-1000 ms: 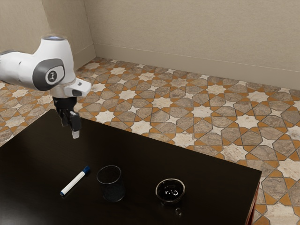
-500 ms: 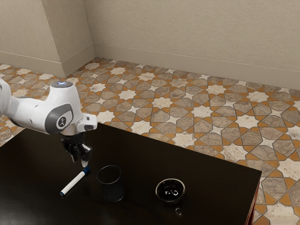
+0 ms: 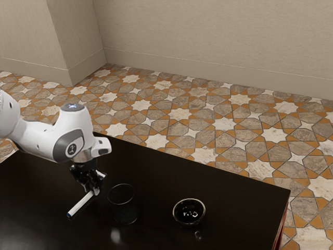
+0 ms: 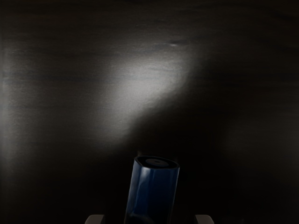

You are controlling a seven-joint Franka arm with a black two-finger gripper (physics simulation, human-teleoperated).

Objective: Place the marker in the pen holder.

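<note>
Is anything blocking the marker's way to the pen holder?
Nothing visible stands between the marker and the pen holder. The bowl sits beyond the holder, and the tool is at the marker's cap.

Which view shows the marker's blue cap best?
Wrist view: it shows the blue cap close up, flat end included. In the exterior view the pincer mostly covers it, leaving the white barrel visible.

One marker (image 3: 79,205), one pen holder (image 3: 125,213), one bowl (image 3: 189,224), one table (image 3: 234,208), one robot arm (image 3: 47,139), one pincer (image 3: 94,192)
</note>
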